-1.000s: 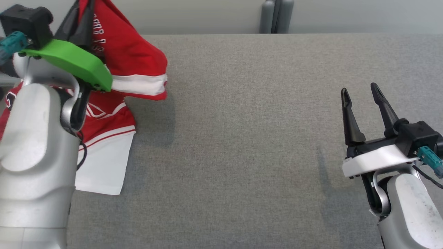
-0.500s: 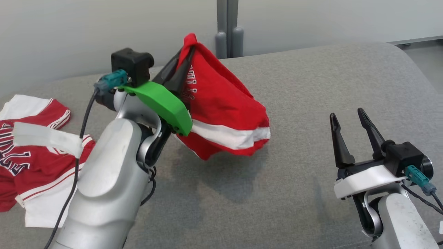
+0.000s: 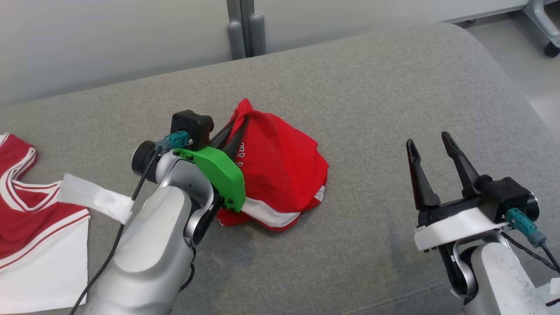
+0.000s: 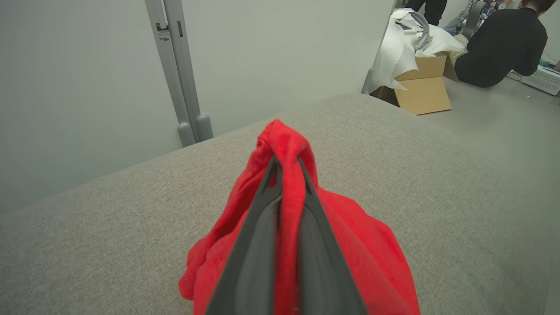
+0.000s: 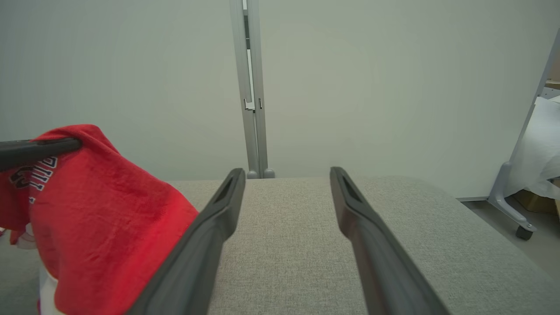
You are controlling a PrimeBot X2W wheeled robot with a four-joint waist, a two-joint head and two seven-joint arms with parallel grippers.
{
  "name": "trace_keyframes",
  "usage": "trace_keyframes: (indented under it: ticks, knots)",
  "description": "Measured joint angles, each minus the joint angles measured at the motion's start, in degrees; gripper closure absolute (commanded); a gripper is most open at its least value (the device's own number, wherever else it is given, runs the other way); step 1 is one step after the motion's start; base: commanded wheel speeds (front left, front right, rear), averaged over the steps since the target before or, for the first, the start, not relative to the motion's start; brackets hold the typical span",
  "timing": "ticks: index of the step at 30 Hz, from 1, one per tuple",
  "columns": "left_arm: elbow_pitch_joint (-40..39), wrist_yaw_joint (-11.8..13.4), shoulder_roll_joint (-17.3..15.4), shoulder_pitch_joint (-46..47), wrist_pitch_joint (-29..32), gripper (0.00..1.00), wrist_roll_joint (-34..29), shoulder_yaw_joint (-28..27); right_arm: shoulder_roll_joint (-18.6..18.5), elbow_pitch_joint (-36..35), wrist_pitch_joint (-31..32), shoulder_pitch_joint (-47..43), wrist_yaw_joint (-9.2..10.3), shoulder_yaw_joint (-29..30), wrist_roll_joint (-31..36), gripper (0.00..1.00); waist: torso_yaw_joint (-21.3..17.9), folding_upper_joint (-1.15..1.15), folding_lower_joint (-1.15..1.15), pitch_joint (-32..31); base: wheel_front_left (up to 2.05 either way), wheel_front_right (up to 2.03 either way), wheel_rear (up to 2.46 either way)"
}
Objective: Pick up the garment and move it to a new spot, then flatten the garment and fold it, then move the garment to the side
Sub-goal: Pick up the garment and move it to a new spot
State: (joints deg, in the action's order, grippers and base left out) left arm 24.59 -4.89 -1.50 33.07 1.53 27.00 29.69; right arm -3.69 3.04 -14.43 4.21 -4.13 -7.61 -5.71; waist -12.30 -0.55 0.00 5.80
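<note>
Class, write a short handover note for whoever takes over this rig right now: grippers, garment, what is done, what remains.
Left gripper: shut on the red garment, pinching its top bunch.
Right gripper: open, holding nothing, above the grey surface at right.
Garment: crumpled mid-surface, lower folds seemingly resting on it; another jersey lies at far left.
Done: pickup. To do: release, flatten, fold, move aside.

- Grey fabric tabletop [image 4: 109,218] lay under my left claw [image 4: 286,162].
- Pale wall [image 4: 78,65] and grey post [image 4: 173,65] stood beyond it.
- Cardboard box [image 4: 426,89] sat far right.
</note>
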Motion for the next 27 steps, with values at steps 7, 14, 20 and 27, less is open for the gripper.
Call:
trace_keyframes:
  ticks: [7, 14, 20, 27]
  knots:
    - [5.26, 3.2, -4.05, -0.29, -1.83, 1.0, -6.06, -1.07, 0.24, -0.2, 0.0, 1.91, -0.43, -2.56, 0.0, 0.0, -2.02, 0.0, 0.0, 3.56, 0.0, 0.0, 0.0]
    - [8.8, 3.94, -7.34, 3.0, -4.17, 1.0, -12.0, 1.1, 0.27, 1.15, 0.0, 2.59, -0.67, -3.82, -0.35, 0.0, -3.72, 0.0, 0.0, 6.38, 0.0, 0.0, 0.0]
    - [12.4, 5.01, -8.99, 3.67, -5.38, 1.0, -14.77, 2.16, 0.45, 2.44, 0.0, 2.66, -1.35, -6.39, -0.35, 0.0, -4.32, 0.0, 0.0, 7.14, 0.0, 0.0, 0.0]
    - [16.8, 6.15, -8.55, 3.92, -6.03, 0.0, -14.02, 1.57, 0.46, 3.48, 0.0, 2.77, -1.42, -7.39, -0.44, 0.0, -3.93, 0.0, 0.0, 7.19, 0.0, 0.0, 0.0]
